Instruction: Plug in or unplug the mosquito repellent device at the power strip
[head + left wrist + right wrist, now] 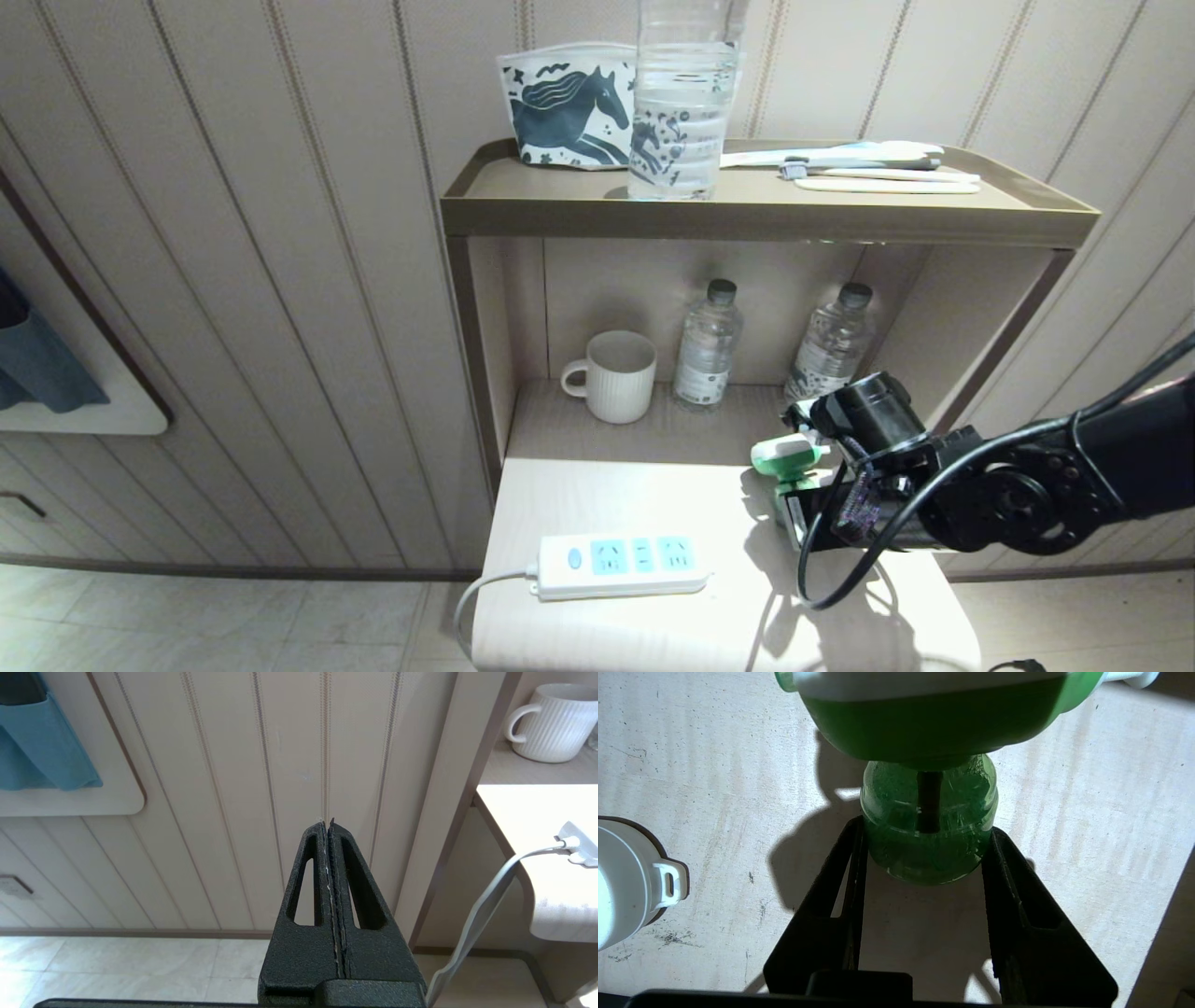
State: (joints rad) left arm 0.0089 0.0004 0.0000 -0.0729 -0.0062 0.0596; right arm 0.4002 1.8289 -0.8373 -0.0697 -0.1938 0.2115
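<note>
My right gripper (787, 493) is shut on the mosquito repellent device (789, 457), its black fingers (1004, 858) clamping both sides of the translucent green bottle (929, 826) below the green-and-white head. The device hangs tilted over the pale tabletop (653, 504), to the right of the power strip (616, 563) and apart from it. All three light-blue socket panels of the white strip are bare, and its cord (476, 597) trails off the table's left edge. My left gripper (327, 823) is shut on nothing and parked left of the table, facing the panelled wall.
On the lower shelf behind the table stand a ribbed white mug (611, 375) and two clear water bottles (707, 345). The top shelf (766, 219) carries a large bottle, a horse-print pouch and toothbrushes. The strip's cord (486, 900) hangs down beside the table.
</note>
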